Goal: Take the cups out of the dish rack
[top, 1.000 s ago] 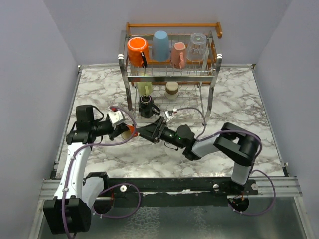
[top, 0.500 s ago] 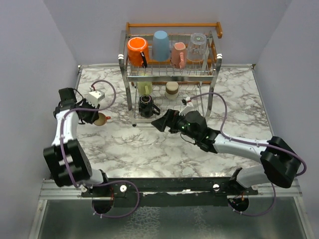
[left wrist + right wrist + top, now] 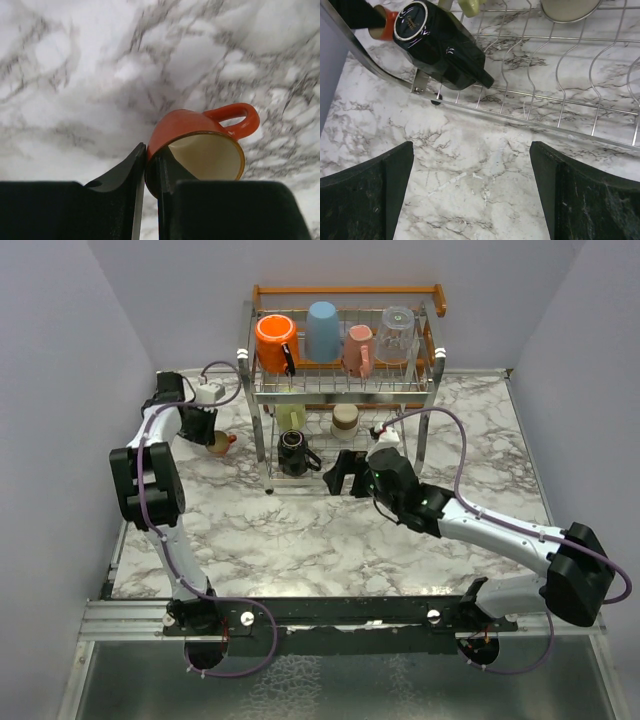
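Observation:
The dish rack (image 3: 345,290) stands at the back middle. Its top tier holds a bright orange mug (image 3: 272,340), a light blue cup (image 3: 322,330), a pink mug (image 3: 358,350) and a clear glass (image 3: 396,335). Below sit a pale yellow cup (image 3: 290,418), a tan cup (image 3: 345,420) and a black mug (image 3: 295,453). My left gripper (image 3: 205,433) is left of the rack, shut on the rim of a small orange-red cup (image 3: 200,145), low over the marble. My right gripper (image 3: 472,190) is open and empty in front of the lower tier, with the black mug (image 3: 440,42) ahead to its left.
The marble table (image 3: 300,540) runs between grey side walls; the left wall (image 3: 70,390) is close to my left arm. The rack's front wire edge (image 3: 545,107) and steel leg (image 3: 268,455) lie just ahead of my right gripper. Purple cables loop off both wrists.
My left arm swung from the front middle out to the far left beside the rack, carrying the small orange-red cup. My right arm reached forward to the rack's lower tier, jaws staying open.

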`<action>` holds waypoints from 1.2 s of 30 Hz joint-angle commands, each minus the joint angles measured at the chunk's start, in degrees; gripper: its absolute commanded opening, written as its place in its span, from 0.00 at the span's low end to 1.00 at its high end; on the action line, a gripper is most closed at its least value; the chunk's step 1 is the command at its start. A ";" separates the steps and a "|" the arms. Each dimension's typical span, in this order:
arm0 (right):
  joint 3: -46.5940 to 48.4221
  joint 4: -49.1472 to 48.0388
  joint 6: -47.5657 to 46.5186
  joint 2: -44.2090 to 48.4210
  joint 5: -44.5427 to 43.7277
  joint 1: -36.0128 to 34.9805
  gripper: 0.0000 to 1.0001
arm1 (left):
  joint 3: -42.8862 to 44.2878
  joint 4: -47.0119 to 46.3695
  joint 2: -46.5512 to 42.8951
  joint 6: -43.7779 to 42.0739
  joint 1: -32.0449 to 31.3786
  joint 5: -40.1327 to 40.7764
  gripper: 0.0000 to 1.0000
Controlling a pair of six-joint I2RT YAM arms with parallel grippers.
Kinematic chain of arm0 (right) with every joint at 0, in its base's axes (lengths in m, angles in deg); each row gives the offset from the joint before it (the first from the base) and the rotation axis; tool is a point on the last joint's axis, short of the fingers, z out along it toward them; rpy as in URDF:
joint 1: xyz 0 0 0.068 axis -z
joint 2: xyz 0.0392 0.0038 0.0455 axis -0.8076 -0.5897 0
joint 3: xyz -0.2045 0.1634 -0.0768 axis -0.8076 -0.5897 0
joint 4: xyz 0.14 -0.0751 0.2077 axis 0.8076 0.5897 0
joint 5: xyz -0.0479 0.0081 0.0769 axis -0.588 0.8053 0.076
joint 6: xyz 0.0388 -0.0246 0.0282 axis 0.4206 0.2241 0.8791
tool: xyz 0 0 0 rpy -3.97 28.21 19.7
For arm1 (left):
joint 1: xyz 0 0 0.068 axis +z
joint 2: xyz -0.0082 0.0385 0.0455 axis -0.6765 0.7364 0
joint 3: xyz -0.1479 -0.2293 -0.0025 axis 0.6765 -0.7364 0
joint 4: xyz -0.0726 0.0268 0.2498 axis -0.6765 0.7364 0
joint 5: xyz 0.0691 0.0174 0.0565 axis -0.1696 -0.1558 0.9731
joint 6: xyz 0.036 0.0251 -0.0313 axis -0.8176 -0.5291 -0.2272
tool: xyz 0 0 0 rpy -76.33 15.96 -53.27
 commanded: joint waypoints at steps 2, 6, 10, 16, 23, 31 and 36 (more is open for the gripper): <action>1.66 3.10 -4.18 -0.22 -5.44 0.56 1.00 | 9.96 2.36 5.46 3.21 -3.87 -1.90 0.00; -0.20 0.91 -4.87 -0.69 -4.62 1.74 1.00 | 15.13 4.18 9.70 3.10 -6.38 1.76 0.00; -0.95 -0.99 -5.44 -1.21 -2.64 2.55 1.00 | 20.30 6.52 13.83 4.41 -6.67 1.76 0.00; -2.55 -3.62 -4.80 -1.25 -1.30 2.89 1.00 | 23.26 7.25 17.13 3.71 -7.68 3.78 0.00; -3.71 -3.54 -4.56 -0.05 -2.64 3.19 1.00 | 30.96 12.10 21.78 3.69 -8.97 5.89 0.17; -5.11 -4.37 -2.64 1.19 -6.84 3.28 1.00 | 25.82 5.43 14.29 5.49 -8.96 6.28 0.51; -2.78 -3.94 -1.97 -1.71 -11.15 3.29 0.99 | 23.46 5.46 7.80 5.89 -7.83 3.46 0.70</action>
